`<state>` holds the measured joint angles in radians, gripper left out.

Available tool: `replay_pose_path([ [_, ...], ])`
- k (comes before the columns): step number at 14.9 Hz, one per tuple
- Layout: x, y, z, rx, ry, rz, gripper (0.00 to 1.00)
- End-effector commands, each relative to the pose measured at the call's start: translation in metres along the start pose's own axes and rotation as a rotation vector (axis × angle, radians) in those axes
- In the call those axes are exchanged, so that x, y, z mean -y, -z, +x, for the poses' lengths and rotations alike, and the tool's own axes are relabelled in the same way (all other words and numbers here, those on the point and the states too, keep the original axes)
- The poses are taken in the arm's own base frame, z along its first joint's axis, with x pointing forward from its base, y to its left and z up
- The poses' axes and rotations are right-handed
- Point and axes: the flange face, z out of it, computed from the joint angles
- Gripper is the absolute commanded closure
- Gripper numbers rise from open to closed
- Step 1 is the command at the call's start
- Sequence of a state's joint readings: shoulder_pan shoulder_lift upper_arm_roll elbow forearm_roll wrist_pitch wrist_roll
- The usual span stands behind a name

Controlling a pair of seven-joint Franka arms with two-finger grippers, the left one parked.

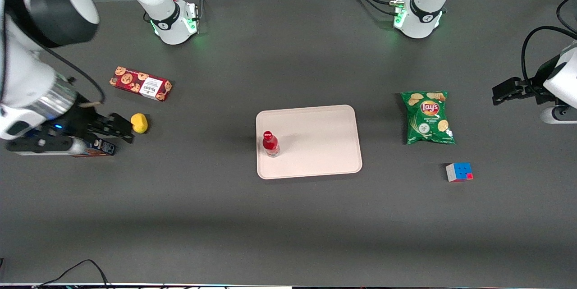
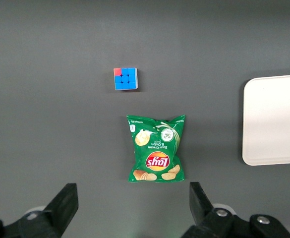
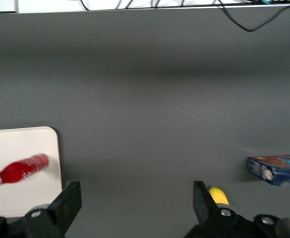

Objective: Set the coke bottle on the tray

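Observation:
The coke bottle point(image 1: 270, 143), red cap and red label, stands upright on the pinkish-beige tray point(image 1: 315, 144), near the tray edge toward the working arm's end. It also shows in the right wrist view point(image 3: 16, 171) on the tray point(image 3: 16, 144). My right gripper point(image 1: 121, 130) is open and empty, well away from the tray toward the working arm's end of the table, beside a yellow object. In the right wrist view its fingers point(image 3: 70, 201) stand wide apart over bare table.
A yellow object point(image 1: 139, 122) lies just by the gripper. A blue box point(image 1: 101, 147) sits under the arm. A cookie box point(image 1: 140, 83) lies farther from the camera. A green Lay's bag point(image 1: 427, 117) and a puzzle cube point(image 1: 459, 172) lie toward the parked arm's end.

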<state>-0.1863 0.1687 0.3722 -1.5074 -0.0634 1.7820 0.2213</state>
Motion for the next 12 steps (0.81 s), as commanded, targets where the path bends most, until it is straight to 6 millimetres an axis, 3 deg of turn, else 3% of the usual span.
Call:
replay_pose_path([
  [1, -0.032, 0.031, -0.029, 0.019, 0.069, -0.011, 0.0],
  [6, -0.08, 0.032, -0.027, 0.04, 0.069, 0.045, 0.0],
  [12, -0.081, 0.028, -0.022, 0.043, 0.056, 0.046, 0.0],
])
